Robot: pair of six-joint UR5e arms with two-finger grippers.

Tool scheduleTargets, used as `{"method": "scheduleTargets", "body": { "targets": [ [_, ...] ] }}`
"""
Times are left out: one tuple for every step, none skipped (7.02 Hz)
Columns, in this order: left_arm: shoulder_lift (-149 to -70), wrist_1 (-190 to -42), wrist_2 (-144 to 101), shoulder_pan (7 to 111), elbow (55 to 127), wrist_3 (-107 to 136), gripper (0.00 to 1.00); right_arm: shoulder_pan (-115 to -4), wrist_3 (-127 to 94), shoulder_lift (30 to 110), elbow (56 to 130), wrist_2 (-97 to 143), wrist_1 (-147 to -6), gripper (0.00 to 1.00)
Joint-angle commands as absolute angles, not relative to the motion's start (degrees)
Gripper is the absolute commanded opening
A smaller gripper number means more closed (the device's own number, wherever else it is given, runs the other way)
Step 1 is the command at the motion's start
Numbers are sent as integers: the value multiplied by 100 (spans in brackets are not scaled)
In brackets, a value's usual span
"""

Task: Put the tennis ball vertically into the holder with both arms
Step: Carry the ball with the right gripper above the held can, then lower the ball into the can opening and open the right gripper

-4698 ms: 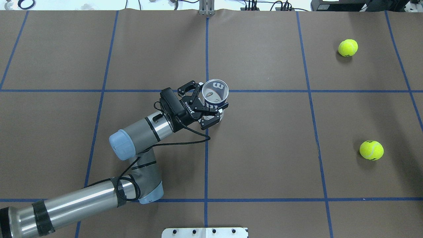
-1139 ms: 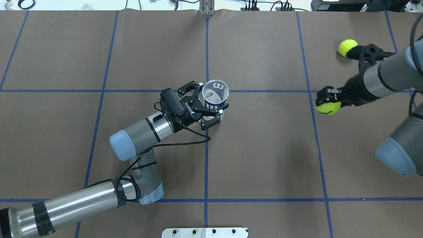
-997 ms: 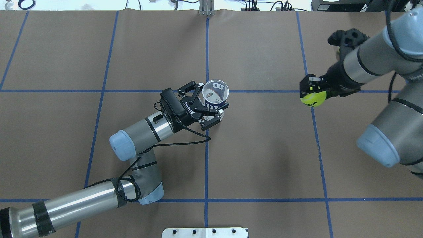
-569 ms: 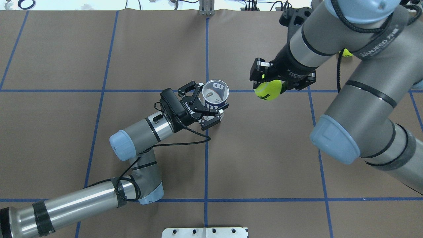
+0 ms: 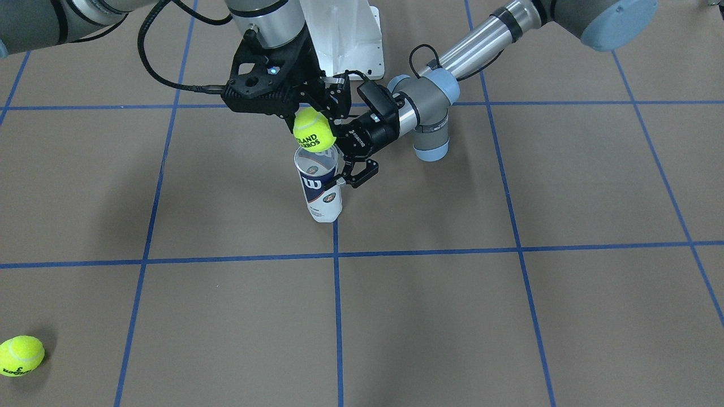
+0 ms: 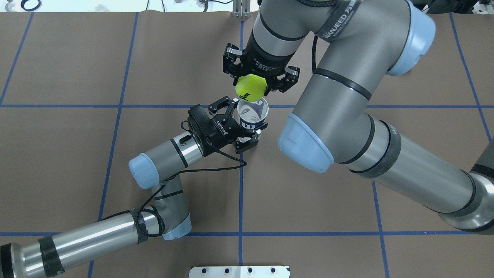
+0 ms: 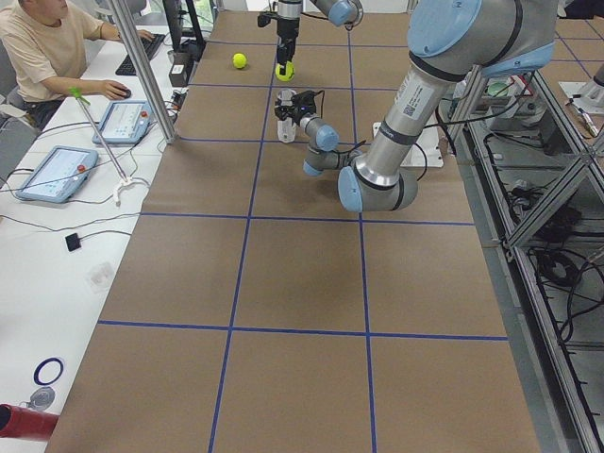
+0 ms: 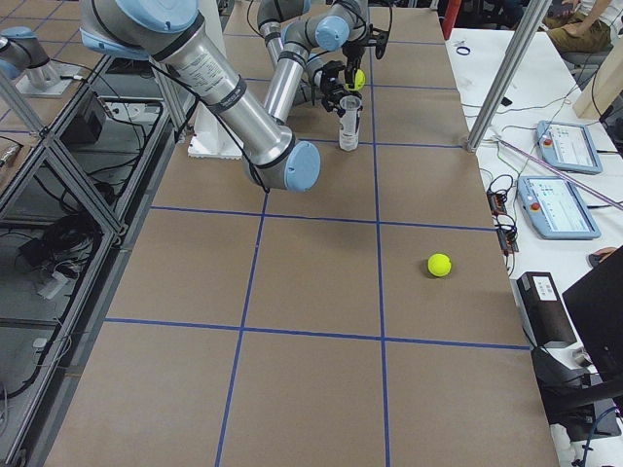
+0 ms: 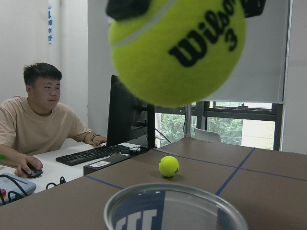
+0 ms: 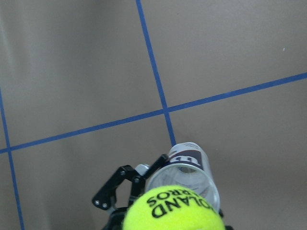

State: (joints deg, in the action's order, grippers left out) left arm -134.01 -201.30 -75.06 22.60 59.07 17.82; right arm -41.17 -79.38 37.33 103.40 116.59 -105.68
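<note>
1. A spare ball [image 5: 21, 355] lies loose at the operators' edge of the table [image 5: 509, 316], well apart from the work.
2. The holder [image 5: 319, 192] stands upright at mid-table, mouth open. The left gripper [image 6: 242, 123] is open round its wall, not yet gripping it.
3. The right gripper [image 6: 257, 78] is clamped on the tennis ball [image 5: 314, 130], which hangs just above the rim without touching it.
4. Judgement: pick-up and carry are complete. Lowering and release are outstanding.
</note>
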Motion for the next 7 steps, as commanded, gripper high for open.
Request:
{"method": "scheduleTargets", "body": {
  "targets": [
    [-13403,-20136,-7506,2259,5889,1775,91,-4026,-7946,3665,10152,11435,-10722,0],
    [-13403,-20127,-7506,2259,5889,1758,91,-3912,-7902,3656,10143,11243,-10914,0],
    [-13403,-20127,-7506,2259,5889,1749,91,-3798,-7893,3656,10151,11076,-11029,0],
    [-13403,-20127,-7506,2259,5880,1749,91,-3753,-7893,3656,10151,11039,-11039,0],
    [-13403,-20127,-7506,2259,5880,1749,91,-3683,-7893,3691,10160,11039,-11039,0],
    [-13403,-20127,-7506,2259,5889,1749,91,-3665,-7893,3691,10151,10987,-11065,0],
    [-13403,-20127,-7506,2259,5889,1749,91,-3665,-7893,3674,10160,10969,-11118,7]
  ]
}}
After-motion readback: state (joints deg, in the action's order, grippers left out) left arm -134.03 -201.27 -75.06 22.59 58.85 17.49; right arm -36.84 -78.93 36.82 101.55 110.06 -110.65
